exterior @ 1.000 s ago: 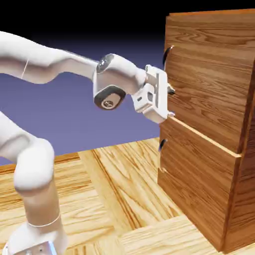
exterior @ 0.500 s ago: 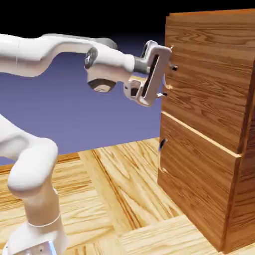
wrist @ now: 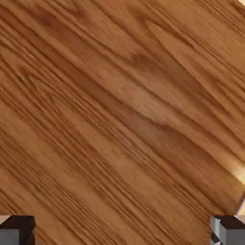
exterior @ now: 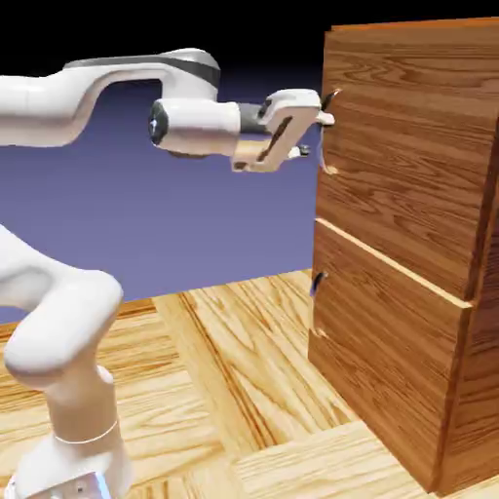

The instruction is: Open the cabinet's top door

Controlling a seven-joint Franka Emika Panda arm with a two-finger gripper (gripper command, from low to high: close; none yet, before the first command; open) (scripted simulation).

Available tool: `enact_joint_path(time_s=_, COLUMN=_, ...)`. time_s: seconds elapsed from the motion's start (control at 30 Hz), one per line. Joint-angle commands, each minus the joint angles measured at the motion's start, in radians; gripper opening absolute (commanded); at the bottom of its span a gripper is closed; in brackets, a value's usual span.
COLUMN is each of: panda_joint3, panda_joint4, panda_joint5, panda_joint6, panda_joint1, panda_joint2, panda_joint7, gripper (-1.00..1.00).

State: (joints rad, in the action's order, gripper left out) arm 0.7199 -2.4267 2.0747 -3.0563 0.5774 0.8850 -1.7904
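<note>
Evidently the top door [exterior: 409, 166] should swing stiffly — best taken by the slim handle [exterior: 326, 146] near its edge — with the gripper [exterior: 316, 134] wide open, holding nothing.

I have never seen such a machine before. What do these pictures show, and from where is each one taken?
The machine is a jointed white robot arm, simulated rather than real. The exterior view comes from a camera standing apart from it. There, the two-finger white gripper is beside the curved silver-metal handle on the upper door of reddish-brown wood. The door is closed. Below it is a lower wooden panel with its own curved handle. The floor-like surface is pale wood.

The hand view comes from a camera on the gripper, looking along its fingers. Wood grain fills most of it, and two grey finger tips show at the bottom, wide apart. Nothing is held between them.
</note>
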Motion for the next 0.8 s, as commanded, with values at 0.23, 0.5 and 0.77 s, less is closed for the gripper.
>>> enact_joint_path(time_s=0.23, panda_joint3=0.121, panda_joint4=0.064, panda_joint5=0.348, panda_joint6=-0.003, panda_joint1=0.099, panda_joint2=0.053, panda_joint7=-0.176, gripper=0.00)
enact_joint_path(time_s=0.5, panda_joint3=0.236, panda_joint4=0.160, panda_joint5=0.522, panda_joint6=0.026, panda_joint1=0.252, panda_joint2=0.037, panda_joint7=-0.245, gripper=0.00)
enact_joint_path(time_s=0.77, panda_joint3=0.196, panda_joint4=0.128, panda_joint5=0.490, panda_joint6=0.089, panda_joint1=0.216, panda_joint2=0.017, panda_joint7=-0.240, gripper=-1.00)
